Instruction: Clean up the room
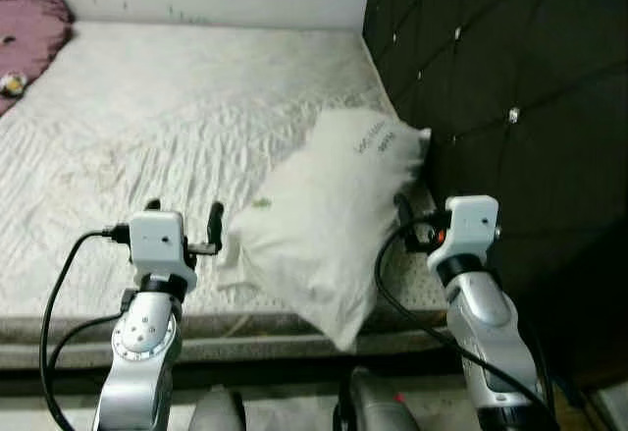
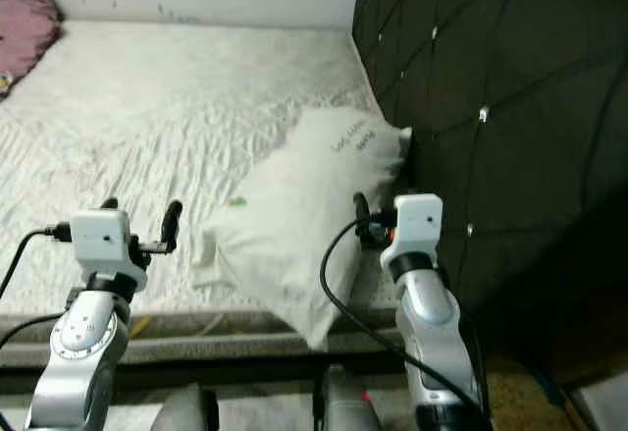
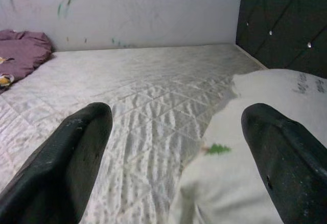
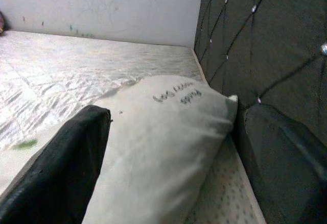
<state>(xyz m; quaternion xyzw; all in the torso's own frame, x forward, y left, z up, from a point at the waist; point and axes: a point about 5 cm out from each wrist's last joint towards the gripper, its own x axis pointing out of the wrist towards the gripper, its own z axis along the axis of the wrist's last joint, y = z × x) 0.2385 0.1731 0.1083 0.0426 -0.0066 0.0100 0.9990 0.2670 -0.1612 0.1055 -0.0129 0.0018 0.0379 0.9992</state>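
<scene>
The white pillow (image 1: 329,220) lies slantwise on the mattress (image 1: 167,127), its top corner against the black tufted headboard (image 1: 510,87) and its bottom corner hanging over the near edge. I judge it light, soft and floppy (it will sag from any pinch), so I'd take it by a bunched corner or by both long sides. My left gripper (image 1: 183,223) and right gripper (image 4: 173,168) both stand wide open beside it, holding nothing. The quilted mattress is bare; a purple blanket (image 1: 29,28) lies at the far corner by the pale wall.
</scene>
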